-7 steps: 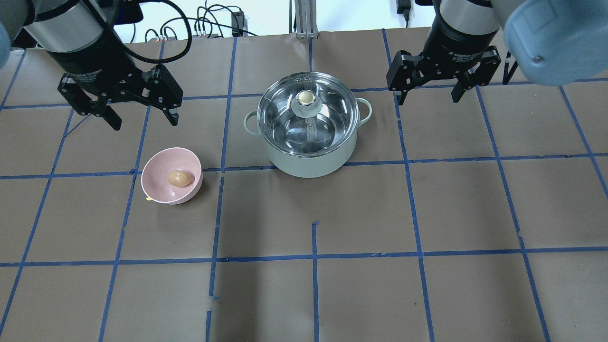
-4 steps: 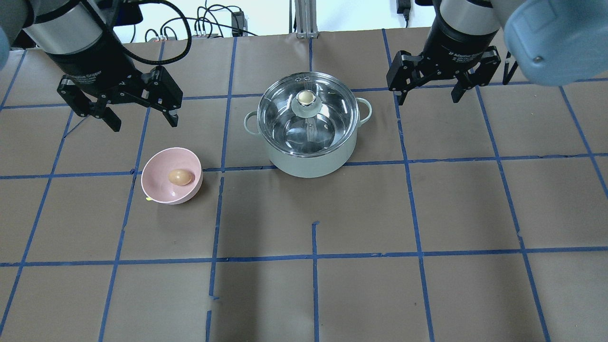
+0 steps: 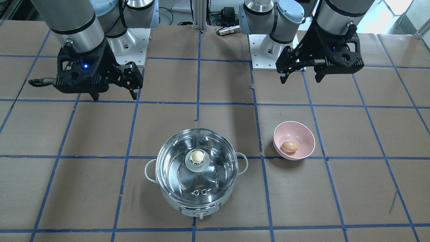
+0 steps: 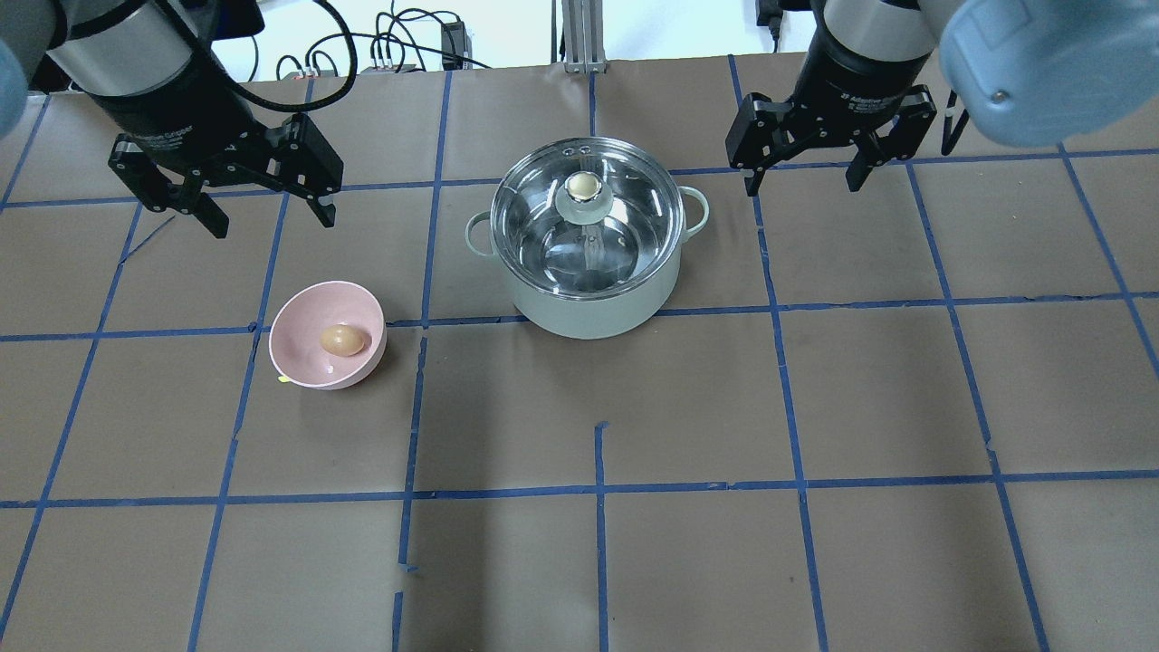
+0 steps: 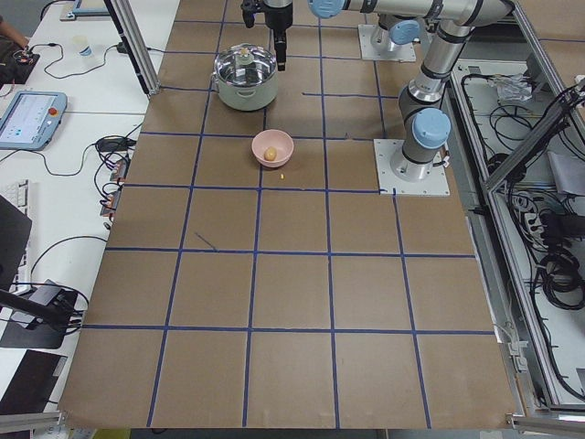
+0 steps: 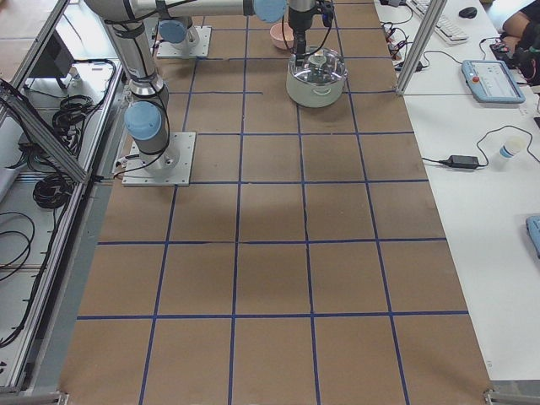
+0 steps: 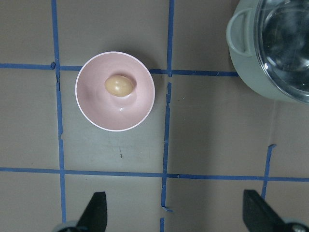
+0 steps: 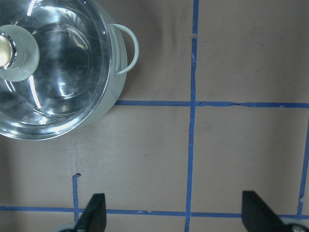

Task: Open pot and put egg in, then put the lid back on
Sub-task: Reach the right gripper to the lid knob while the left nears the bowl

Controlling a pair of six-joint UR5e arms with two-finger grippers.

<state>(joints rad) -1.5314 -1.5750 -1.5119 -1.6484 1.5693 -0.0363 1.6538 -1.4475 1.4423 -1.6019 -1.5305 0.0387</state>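
Left hand (image 4: pixel 273 225), spread wide, well apart from egg (image 4: pixel 343 340) in pink bowl (image 4: pixel 306 319)

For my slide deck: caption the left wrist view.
Egg in the pink bowl beside the lidded pot, open left gripper overhead.

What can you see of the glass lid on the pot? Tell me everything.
The lid is a large round disc of clear glass with a metal rim; the steel inside of the pot shows through it. A pale knob with a cream-gold top stands at its centre, and two small metal-ringed vent holes sit near one edge. It lies level and closed on the pot's rim. The left gripper and right gripper are open and apart from it.
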